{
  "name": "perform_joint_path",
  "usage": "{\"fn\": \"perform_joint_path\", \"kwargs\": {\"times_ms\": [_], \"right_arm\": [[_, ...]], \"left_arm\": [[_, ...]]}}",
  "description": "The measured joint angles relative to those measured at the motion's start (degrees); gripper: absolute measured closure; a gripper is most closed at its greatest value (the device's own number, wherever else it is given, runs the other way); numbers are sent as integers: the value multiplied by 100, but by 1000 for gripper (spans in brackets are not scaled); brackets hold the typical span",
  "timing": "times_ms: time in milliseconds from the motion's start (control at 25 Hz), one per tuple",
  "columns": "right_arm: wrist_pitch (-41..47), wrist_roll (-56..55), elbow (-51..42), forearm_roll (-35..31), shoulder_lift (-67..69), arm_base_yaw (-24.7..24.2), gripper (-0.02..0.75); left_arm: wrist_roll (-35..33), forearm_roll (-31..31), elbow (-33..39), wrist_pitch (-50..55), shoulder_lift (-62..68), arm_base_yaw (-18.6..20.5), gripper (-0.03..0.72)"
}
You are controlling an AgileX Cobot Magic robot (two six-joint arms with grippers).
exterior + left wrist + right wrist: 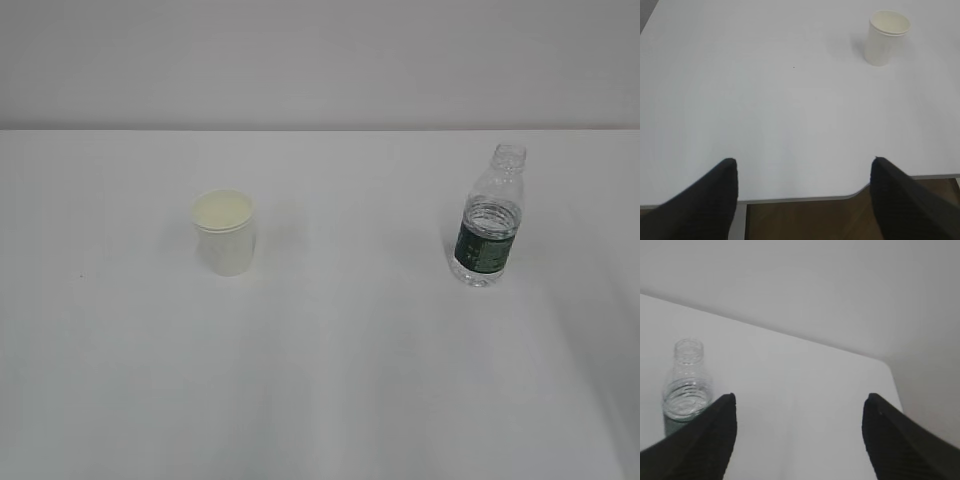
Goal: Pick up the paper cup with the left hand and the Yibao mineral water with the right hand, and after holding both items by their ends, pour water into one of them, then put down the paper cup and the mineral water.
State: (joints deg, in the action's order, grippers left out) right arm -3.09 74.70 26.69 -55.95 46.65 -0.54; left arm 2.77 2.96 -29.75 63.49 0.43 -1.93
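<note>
Well, nothing is in my grasp: my left gripper (802,170) stands with its dark fingers (715,195) spread wide and empty over the near edge of the white table (765,110), and my right gripper (797,412) is spread just as wide, also empty. I judge this to be the opening step, the reach toward both items, with no pickup made.

The small white tapered paper cup (886,37) sits upright at about one o'clock from my left fingers, well apart from them. In the exterior view the paper cup (225,232) stands left of centre, its cream inside showing. The Yibao mineral water (488,220), a small clear ribbed plastic bottle with a dark green label band and an uncapped neck, stands upright far to the cup's three o'clock. From my right wrist the bottle (684,385) appears at ten o'clock, partly behind my left-hand finger.

Next, I think, each arm must travel forward, swing inward to centre its item between the jaws, then clench gently, since the cup could crush and the open bottle could spill.
</note>
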Motion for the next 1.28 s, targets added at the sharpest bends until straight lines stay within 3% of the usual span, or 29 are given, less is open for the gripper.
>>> {"fn": "perform_joint_path", "kwargs": {"times_ms": [440,600,1000,1280], "right_arm": [[-1548,-292,0,948,-472,0,146],[-1606,-1113,0,1580,-799,0,146],[-1081,-5012,-126,4097,-1273,0,146],[-1034,-6076,-619,5200,-1273,0,146]], "left_arm": [[0,3,0,0,0,0,96],[0,3,0,0,0,0,96],[0,3,0,0,0,0,96],[0,3,0,0,0,0,96]]}}
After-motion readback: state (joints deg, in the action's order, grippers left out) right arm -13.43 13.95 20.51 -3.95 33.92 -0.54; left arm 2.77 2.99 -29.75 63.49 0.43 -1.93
